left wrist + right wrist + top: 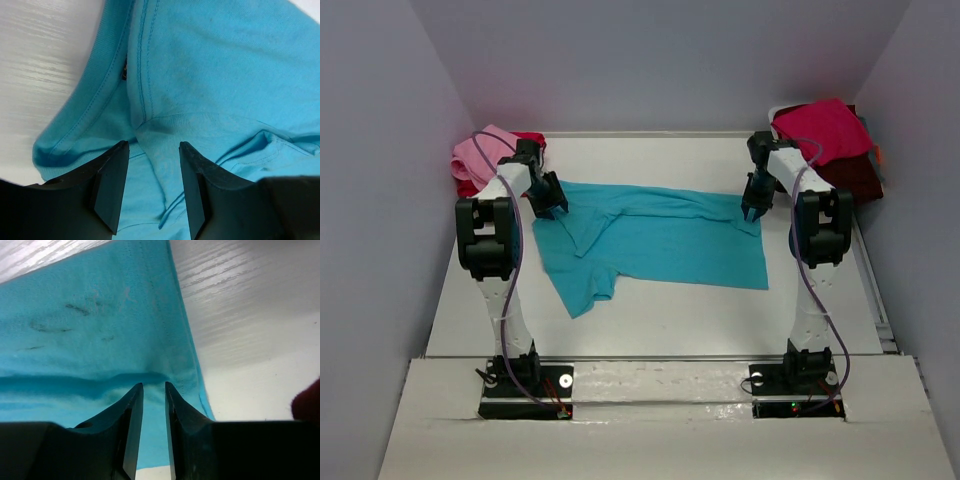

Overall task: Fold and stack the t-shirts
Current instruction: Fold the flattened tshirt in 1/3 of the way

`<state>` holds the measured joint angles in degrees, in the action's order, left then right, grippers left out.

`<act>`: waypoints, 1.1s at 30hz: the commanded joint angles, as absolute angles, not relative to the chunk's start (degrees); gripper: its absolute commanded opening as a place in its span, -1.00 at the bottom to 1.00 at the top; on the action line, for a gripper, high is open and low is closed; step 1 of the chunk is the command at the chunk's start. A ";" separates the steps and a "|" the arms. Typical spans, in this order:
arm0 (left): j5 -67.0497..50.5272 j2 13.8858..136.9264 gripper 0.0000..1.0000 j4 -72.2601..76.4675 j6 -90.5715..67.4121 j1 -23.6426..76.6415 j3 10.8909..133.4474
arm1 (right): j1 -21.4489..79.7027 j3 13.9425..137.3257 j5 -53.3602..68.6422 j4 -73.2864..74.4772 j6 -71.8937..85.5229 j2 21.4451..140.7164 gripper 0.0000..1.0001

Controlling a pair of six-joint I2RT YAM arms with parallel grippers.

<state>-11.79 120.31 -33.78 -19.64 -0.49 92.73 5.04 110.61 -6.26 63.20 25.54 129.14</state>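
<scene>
Left gripper point(150, 192): fingers stand apart, low over the turquoise shirt point(660, 245) beside its collar seam. Right gripper point(150, 425): fingers nearly meet at the shirt's far right hem; whether they pinch cloth cannot be told. The shirt lies spread mid-table point(720, 320). Pink shirt point(480, 155) far left, partly hidden behind the arm; red shirt point(820, 130) far right.

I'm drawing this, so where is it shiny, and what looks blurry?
Left wrist view: white glare washes out the table beside the turquoise t-shirt. Right wrist view: glare streaks the table, and a red blur sits at the right edge.
</scene>
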 commanded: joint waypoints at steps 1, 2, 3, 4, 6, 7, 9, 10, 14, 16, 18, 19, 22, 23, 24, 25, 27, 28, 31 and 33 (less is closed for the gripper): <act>-12.22 120.23 0.11 -34.10 -18.63 -0.70 94.75 | 5.27 109.60 -8.52 64.07 27.16 130.25 -0.46; -12.13 120.23 0.11 -34.01 -18.55 -0.70 94.75 | 5.27 109.25 -8.70 63.90 27.25 130.43 -0.48; -12.13 120.23 0.11 -34.01 -18.46 -0.70 94.66 | 5.27 109.16 -8.70 63.72 27.33 130.69 -0.52; -12.22 120.23 0.11 -34.01 -18.46 -1.23 94.66 | 5.27 108.99 -8.70 63.72 27.33 130.78 -0.55; -12.22 120.15 0.11 -33.84 -18.37 -1.23 94.48 | 5.27 108.81 -8.88 63.55 27.33 130.96 -0.65; -12.22 120.23 0.11 -33.66 -18.37 -1.23 94.22 | 5.27 108.72 -9.05 63.63 27.33 131.22 -0.68; -12.39 120.32 0.11 -33.58 -18.46 -1.23 93.87 | 5.27 108.37 -9.14 63.46 27.33 131.48 -0.80; -12.31 120.32 0.11 -33.49 -18.37 -1.23 93.78 | 5.27 108.28 -9.14 63.46 27.33 131.57 -0.82; -12.31 120.32 0.10 -33.23 -18.19 -1.23 93.34 | 5.27 107.49 -9.05 63.11 27.33 131.66 -0.86; -12.48 120.32 0.09 -32.96 -18.28 -1.75 92.90 | 5.27 107.14 -9.05 62.84 27.25 131.66 -0.86; -12.66 120.67 0.05 -32.61 -18.19 -1.76 92.73 | 5.27 106.88 -9.05 62.84 27.25 131.75 -0.86; -12.83 120.85 0.04 -32.52 -18.19 -1.76 92.81 | 5.27 106.88 -9.14 62.75 27.16 131.84 -0.86; -13.27 121.55 0.00 -31.91 -18.28 -1.76 92.64 | 5.27 106.44 -9.14 62.67 27.07 132.01 -0.86; -13.18 121.73 0.00 -31.90 -18.28 -1.76 92.64 | 5.27 106.26 -9.05 62.58 27.07 132.01 -0.86; -13.27 122.08 -0.01 -31.73 -18.19 -1.76 92.72 | 5.27 106.26 -9.14 62.58 26.98 131.92 -0.86; -13.18 122.25 0.00 -31.82 -18.19 -1.76 92.64 | 5.27 106.17 -9.14 62.58 26.98 131.92 -0.86; -13.18 122.52 -0.01 -31.64 -18.19 -1.76 92.64 | 5.27 106.00 -9.32 62.40 26.89 131.92 -0.86; -13.27 122.69 -0.03 -31.55 -18.19 -1.76 92.64 | 5.27 106.00 -9.32 62.40 26.89 131.92 -0.86; -13.36 122.78 -0.10 -31.47 -18.28 -1.76 92.55 | 5.27 106.00 -9.49 62.40 26.81 131.92 -0.86; -13.36 122.61 -0.17 -31.38 -18.37 -1.76 92.55 | 5.27 106.00 -9.58 62.49 26.72 132.10 -0.86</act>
